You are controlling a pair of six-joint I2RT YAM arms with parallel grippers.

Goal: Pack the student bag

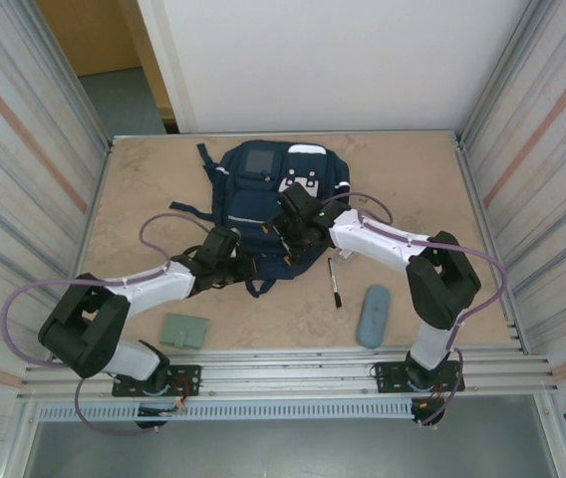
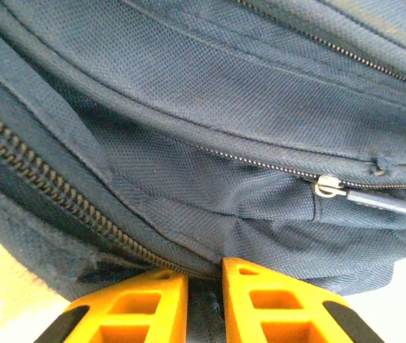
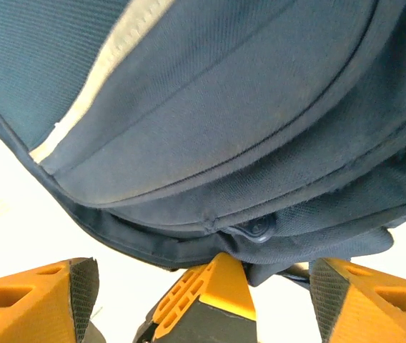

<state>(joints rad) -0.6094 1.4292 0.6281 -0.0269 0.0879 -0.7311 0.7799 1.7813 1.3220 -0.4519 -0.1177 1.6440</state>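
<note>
Tan tabletop (image 1: 413,179), corrugated metal walls left and right, white panel at the back.

One student bag (image 1: 273,199) – a large navy blue fabric backpack with white patches and dark straps – lies flat at the middle of the table toward the far side. Both arms reach in to its near end.

Loose items on the near half, one of each, all apart from the bag:
- black pen (image 1: 335,284), just beside the bag's near right corner
- grey-blue oblong pencil case (image 1: 373,316), right of the pen
- green square wallet (image 1: 184,330), near the left arm

Left gripper (image 2: 204,270): orange fingers (image 2: 153,300) drawn nearly together, with a fold of the bag's navy fabric pinched between them, right by a brass-toothed zipper. A second zipper runs above it, with one silver pull tab (image 2: 328,187).

Right gripper (image 3: 199,266): two orange fingers (image 3: 38,300) spread wide – nothing clasped. The bag's lower edge hangs over the gap. A pale stripe (image 3: 96,86) crosses the fabric above.
</note>
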